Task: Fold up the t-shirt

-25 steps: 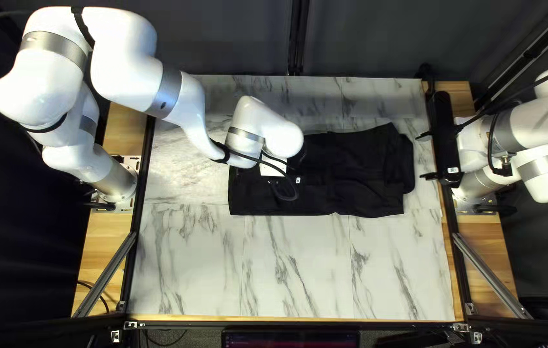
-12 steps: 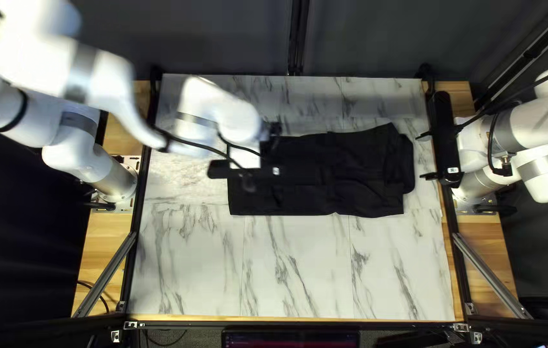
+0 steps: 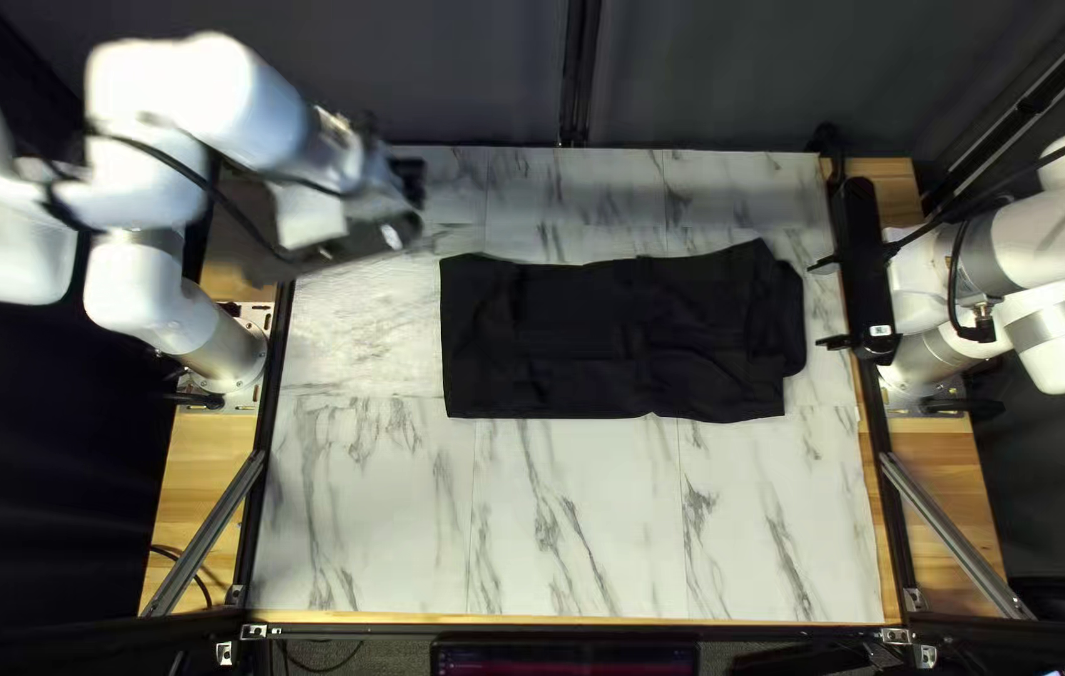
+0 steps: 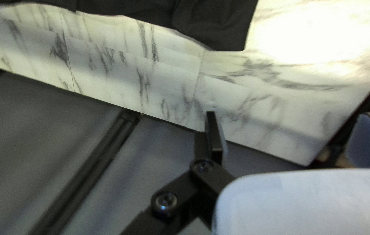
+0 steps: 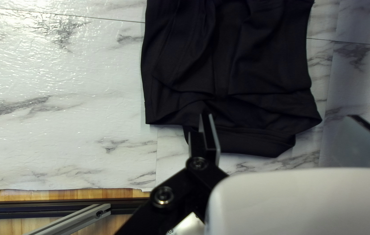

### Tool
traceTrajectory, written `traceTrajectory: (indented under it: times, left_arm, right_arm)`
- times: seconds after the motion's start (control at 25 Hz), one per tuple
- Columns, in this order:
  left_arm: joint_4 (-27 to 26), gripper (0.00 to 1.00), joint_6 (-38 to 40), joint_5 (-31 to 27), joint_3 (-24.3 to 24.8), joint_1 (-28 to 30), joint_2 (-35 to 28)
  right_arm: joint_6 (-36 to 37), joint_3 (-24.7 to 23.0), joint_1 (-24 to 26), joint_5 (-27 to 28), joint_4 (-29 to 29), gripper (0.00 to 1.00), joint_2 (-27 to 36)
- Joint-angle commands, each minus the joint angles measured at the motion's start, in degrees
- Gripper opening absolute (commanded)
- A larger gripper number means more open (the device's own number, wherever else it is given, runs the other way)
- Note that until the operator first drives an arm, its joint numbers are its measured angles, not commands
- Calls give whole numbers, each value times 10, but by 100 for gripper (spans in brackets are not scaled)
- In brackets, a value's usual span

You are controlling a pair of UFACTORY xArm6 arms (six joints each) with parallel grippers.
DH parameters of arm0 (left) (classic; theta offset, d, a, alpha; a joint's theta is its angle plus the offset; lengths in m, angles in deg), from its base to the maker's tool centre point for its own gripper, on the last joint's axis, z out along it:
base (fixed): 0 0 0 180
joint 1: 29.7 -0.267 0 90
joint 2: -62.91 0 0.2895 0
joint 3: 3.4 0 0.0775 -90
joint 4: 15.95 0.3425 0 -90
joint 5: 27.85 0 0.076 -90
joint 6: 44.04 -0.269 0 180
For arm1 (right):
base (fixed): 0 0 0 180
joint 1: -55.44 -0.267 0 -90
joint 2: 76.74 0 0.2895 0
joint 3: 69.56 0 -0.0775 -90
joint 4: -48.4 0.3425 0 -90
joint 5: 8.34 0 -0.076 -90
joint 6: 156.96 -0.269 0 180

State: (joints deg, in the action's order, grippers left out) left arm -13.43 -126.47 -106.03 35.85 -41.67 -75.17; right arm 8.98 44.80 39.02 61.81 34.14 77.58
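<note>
Left end effector [image 3: 405, 183]: fingers spread wide, nothing gripped, up around the counter's far-left corner.
Right end effector [image 3: 825, 303]: also wide open and holding zip, hanging by the right edge, just off the shirt's end.
T-shirt [image 3: 620, 338]: black, folded into a long strip, flat mid-counter, bit rumpled toward the right.
Edges and room: wide marble stretch of counter [image 3: 583, 526] on the near side, narrower strip toward the dark curtain [image 3: 733, 75].
</note>
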Motion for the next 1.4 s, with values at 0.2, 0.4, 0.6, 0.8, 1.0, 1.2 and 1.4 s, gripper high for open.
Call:
traceTrajectory:
  times: [0.2,0.4,0.6,0.8,1.0,1.2,1.4]
  left_arm:
    - [13,100,309,210,96,124,25]
    - [13,100,309,210,96,124,25]
    - [13,100,328,202,81,132,36]
    - [39,100,447,148,-13,170,90]
    - [31,100,529,115,-54,163,89]
    - [29,100,598,116,-46,167,69]
    - [27,100,605,113,-16,146,8]
  right_arm:
    - [0,0,0,0,0,100,0]
    - [0,0,0,0,0,100,0]
    - [0,0,0,0,0,100,0]
    - [0,0,0,0,0,100,0]
    - [0,0,0,0,0,100,0]
    - [0,0,0,0,0,100,0]
    - [0,0,0,0,0,100,0]
